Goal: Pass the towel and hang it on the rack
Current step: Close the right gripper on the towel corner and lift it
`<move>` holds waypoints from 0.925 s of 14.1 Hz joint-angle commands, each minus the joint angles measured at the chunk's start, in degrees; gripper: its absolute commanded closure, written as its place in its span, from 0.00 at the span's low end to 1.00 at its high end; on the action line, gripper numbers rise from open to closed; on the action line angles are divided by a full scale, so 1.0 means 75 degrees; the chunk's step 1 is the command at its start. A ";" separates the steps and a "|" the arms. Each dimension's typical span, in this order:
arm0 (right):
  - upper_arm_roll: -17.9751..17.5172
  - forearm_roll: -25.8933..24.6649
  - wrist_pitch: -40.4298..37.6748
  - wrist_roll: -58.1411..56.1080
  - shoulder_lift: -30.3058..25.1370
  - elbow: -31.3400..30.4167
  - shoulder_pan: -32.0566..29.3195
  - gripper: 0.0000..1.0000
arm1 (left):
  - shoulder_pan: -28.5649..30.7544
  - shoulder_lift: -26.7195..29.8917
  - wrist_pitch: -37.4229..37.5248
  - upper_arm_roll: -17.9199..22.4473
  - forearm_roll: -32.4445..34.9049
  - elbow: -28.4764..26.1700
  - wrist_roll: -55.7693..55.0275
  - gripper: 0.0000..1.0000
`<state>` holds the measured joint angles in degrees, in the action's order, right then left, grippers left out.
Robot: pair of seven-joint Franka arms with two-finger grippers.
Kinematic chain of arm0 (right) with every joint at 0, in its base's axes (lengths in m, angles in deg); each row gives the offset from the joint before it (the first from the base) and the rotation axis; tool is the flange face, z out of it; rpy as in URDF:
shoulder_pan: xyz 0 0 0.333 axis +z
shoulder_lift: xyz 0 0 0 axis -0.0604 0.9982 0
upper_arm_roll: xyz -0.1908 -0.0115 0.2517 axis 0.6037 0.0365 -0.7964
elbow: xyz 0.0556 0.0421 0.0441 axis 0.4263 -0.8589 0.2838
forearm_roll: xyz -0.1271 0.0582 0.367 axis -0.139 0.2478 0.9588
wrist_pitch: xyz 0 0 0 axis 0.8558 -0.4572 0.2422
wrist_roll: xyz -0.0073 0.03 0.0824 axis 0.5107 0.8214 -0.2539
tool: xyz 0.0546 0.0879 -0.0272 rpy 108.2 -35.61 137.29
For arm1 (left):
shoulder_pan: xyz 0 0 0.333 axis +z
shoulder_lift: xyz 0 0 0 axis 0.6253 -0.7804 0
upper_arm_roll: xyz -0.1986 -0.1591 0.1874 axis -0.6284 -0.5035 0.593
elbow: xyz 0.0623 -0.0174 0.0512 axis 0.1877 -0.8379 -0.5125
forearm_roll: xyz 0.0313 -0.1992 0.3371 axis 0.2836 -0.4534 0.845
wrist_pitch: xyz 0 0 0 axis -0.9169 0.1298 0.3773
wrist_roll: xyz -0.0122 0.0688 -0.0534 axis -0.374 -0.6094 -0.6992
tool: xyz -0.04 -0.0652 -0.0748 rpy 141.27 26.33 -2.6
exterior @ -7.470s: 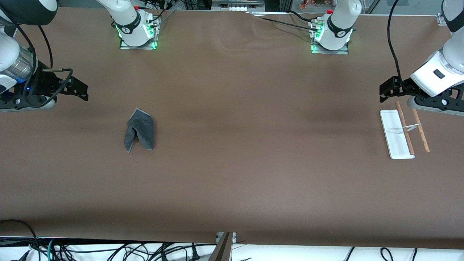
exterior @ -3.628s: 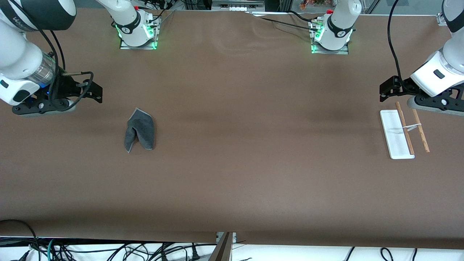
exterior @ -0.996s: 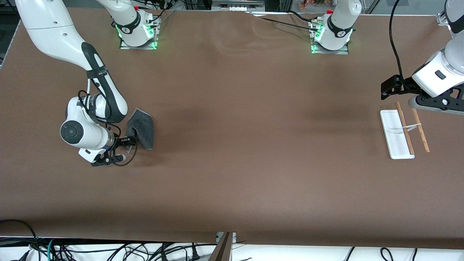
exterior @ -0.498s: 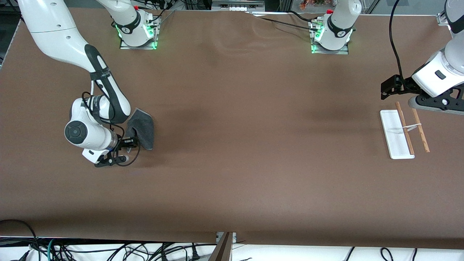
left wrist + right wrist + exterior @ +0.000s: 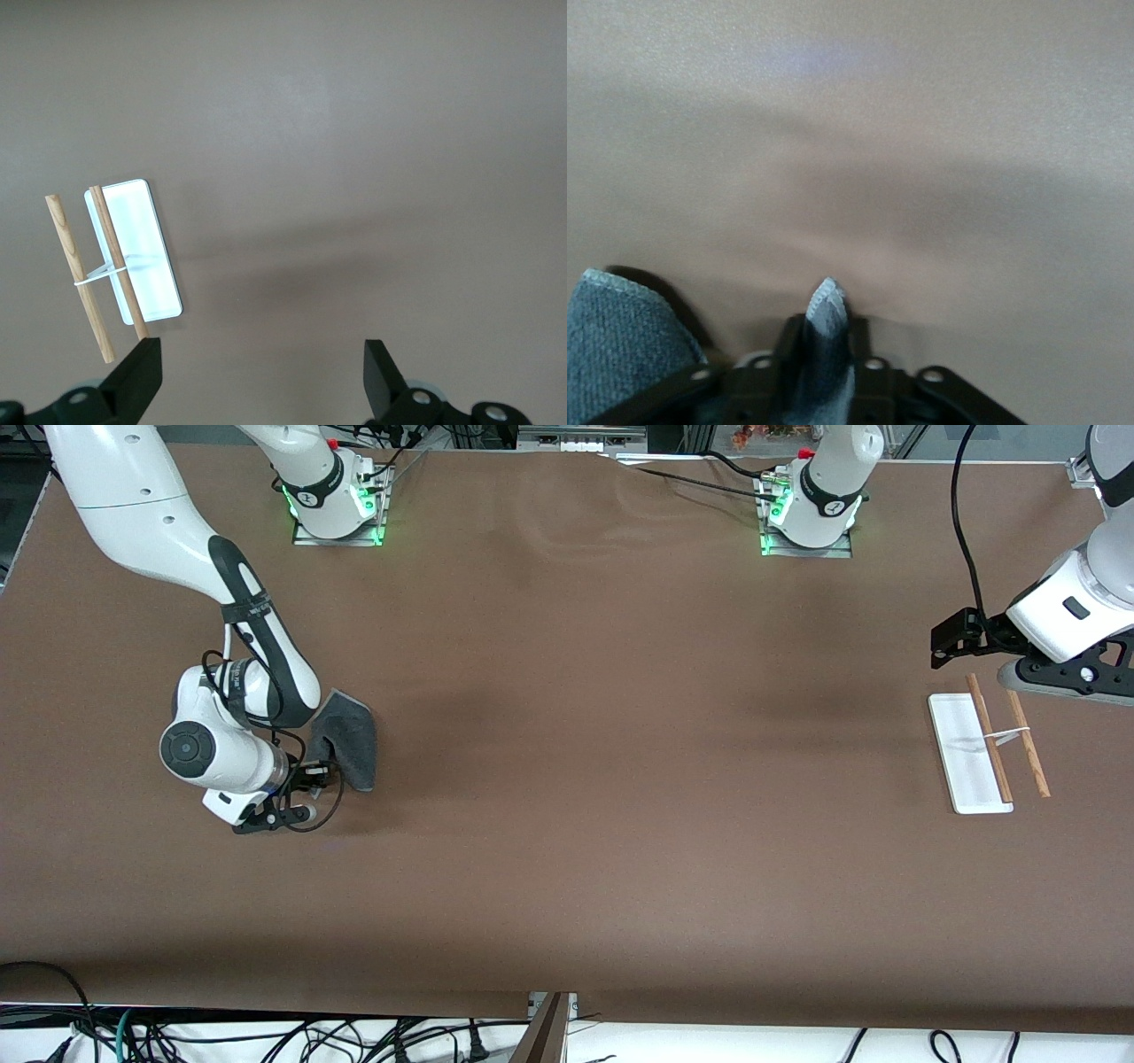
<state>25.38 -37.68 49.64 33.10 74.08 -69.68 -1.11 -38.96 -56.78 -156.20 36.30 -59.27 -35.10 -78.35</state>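
Towel (image 5: 348,737): grey, on the tabletop (image 5: 567,824) at the right arm's end. I have the right gripper (image 5: 824,354) jaws pinching its corner. Rack (image 5: 970,753): well apart, under the left gripper (image 5: 257,372), jaws open, waiting.

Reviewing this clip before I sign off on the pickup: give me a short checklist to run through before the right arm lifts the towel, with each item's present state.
1. Right gripper down at the towel: ok.
2. Towel corner between its fingers: ok, a grey tip pokes up between them in the right wrist view.
3. Grip firm enough to lift: cannot tell.
4. Towel free of other things on the table: ok.
5. Left gripper open, waiting over the table beside the rack: ok.
6. Rack bare, both rods free for hanging: ok.
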 commanded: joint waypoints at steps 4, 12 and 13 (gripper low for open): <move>0.0043 0.0148 -0.0237 -0.0232 -0.0191 0.0099 -0.0055 1.00 | 0.0034 -0.0108 0.0155 -0.0014 -0.0111 0.0232 -0.0021 0.00; -0.0004 0.0265 -0.3936 0.0563 -0.1985 0.1420 0.0681 1.00 | 0.0034 -0.0096 0.0155 -0.0014 -0.0111 0.0244 -0.0033 0.00; -0.0004 0.0289 -0.4440 0.0809 -0.2020 0.1725 0.0799 1.00 | 0.0023 -0.0096 0.0155 -0.0025 -0.0123 0.0244 -0.0056 0.00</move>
<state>25.21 -36.32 22.70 36.25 58.85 -61.02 3.19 -38.96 -56.80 -156.20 36.29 -59.27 -35.05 -78.35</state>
